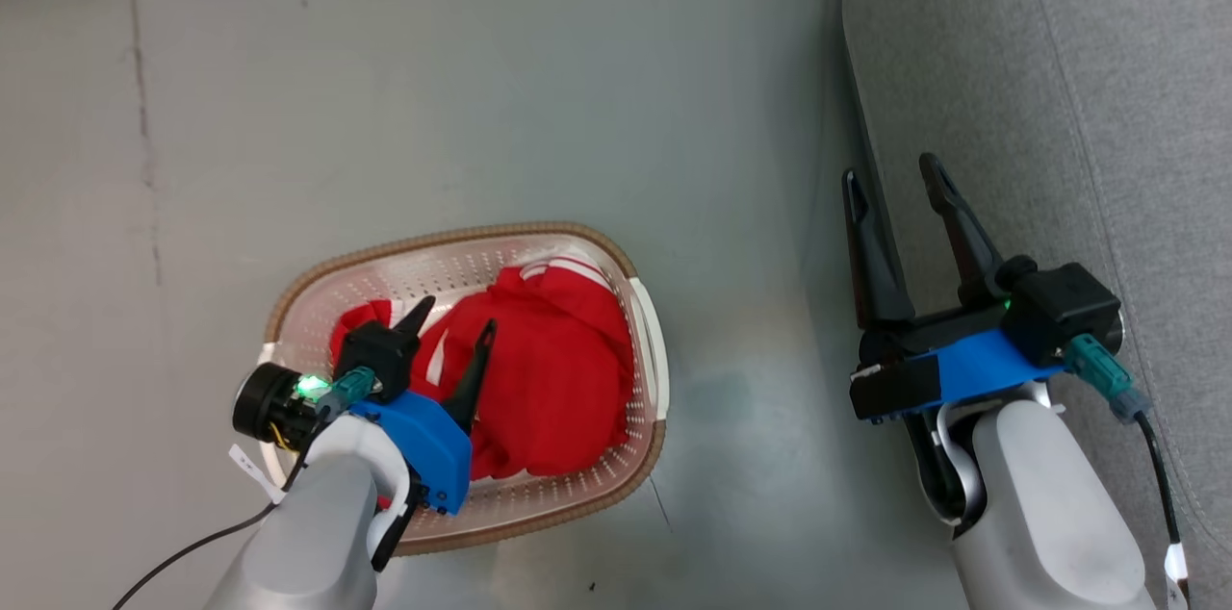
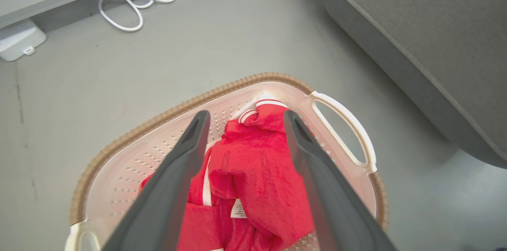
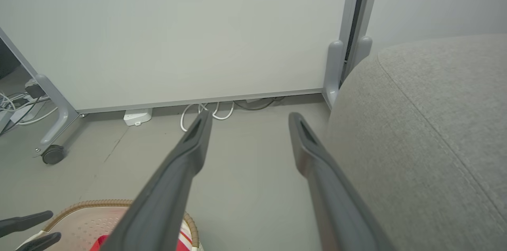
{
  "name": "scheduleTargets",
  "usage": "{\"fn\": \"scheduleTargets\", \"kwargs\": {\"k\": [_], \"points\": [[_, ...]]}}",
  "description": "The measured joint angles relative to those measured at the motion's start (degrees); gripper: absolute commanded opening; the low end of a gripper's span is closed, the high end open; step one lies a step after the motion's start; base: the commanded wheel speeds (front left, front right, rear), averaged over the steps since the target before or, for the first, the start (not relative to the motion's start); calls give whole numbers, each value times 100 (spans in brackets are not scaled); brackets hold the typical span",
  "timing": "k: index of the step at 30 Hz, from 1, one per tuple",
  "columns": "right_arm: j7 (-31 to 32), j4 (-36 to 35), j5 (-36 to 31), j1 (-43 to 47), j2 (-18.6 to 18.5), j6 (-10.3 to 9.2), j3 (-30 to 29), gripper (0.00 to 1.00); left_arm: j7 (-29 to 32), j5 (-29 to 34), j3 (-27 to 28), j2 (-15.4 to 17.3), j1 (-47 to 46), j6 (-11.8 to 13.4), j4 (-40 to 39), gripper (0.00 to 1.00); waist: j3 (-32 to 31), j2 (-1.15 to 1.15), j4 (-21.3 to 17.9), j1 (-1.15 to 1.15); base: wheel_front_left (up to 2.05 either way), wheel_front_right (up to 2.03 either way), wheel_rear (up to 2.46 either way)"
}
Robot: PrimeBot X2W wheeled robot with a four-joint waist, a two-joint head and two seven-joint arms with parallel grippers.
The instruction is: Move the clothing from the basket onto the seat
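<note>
Left pincer (image 1: 460, 312) gapes over crumpled red clothing (image 1: 558, 369) in perforated basket (image 1: 462, 236).

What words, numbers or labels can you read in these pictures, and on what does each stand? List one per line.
Nothing here can be read.
On the clothing in the basket, a white sewn-in tag: print too small to read.
By the left arm, a white cable tag: no legible marks.
</note>
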Motion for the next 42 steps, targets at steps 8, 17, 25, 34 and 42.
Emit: {"fn": "scheduleTargets", "kwargs": {"k": [8, 17, 25, 34, 42], "points": [[0, -111, 12, -346, 1, 1, 87, 100, 114, -804, -993, 16, -556, -1, 1207, 100, 648, 0, -142, 0, 0, 0, 0], [0, -269, -15, -646, 1, 0, 105, 100, 558, -1816, -1962, 162, -983, -1, 1441, 100, 1352, 0, -225, 0, 0, 0, 0], [0, -416, -98, -825, 1, 1, 96, 100, 962, -2484, -2540, 335, -1398, -1, 1518, 100, 1922, 0, -269, -1, 0, 0, 0], [0, -541, -154, -904, 1, 1, 27, 100, 1092, -3077, -3193, 338, -1826, 0, 1354, 100, 2423, 0, -287, -1, 0, 0, 0], [0, -560, -142, -904, 1, 1, 8, 100, 845, -3354, -3818, 408, -2039, 0, 1349, 0, 2551, 0, -297, -1, 0, 0, 0]]}}
